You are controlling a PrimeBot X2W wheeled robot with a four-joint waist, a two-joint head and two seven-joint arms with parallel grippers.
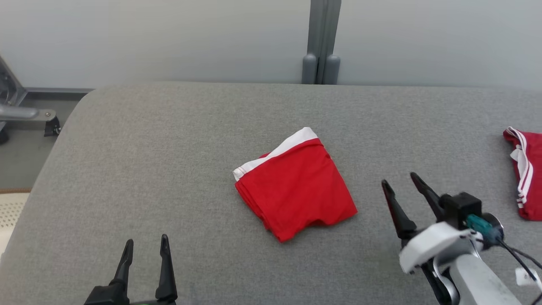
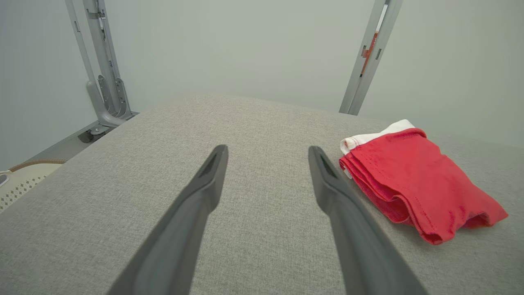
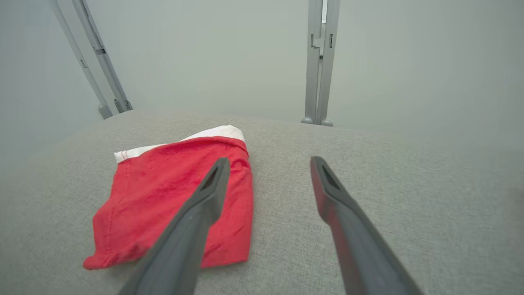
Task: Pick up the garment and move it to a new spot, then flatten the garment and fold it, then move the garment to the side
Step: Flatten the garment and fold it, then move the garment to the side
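Fingers of left gripper (image 1: 146, 239) and right gripper (image 1: 398, 178) spread, empty. The folded red cloth garment with white waistband (image 1: 296, 186) lies mid grey fabric surface (image 1: 169, 148), between both grippers. Expect light, limp, shifting layers; pinch through the stacked folded edge

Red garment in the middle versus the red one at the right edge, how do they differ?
The middle garment is folded flat with one white band; the right-edge garment looks rumpled, has thin white stripes. Both are red, on the grey surface.
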